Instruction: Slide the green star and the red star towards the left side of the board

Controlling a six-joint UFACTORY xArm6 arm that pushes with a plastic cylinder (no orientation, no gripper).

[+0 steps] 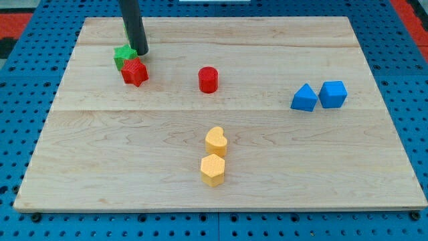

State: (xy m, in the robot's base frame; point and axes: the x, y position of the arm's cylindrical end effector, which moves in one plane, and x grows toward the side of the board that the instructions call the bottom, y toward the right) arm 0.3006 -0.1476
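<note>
The green star [122,55] lies at the upper left of the wooden board [221,187]. The red star [134,71] touches it, just below and to its right. My tip [141,51] is at the green star's right edge, just above the red star, and seems to touch both. The dark rod rises from there to the view's top.
A red cylinder [208,79] stands right of the stars near the board's middle. A blue triangular block [304,98] and a blue cube [333,94] sit together at the right. A yellow heart [215,141] and a yellow hexagon [212,169] sit at the lower middle.
</note>
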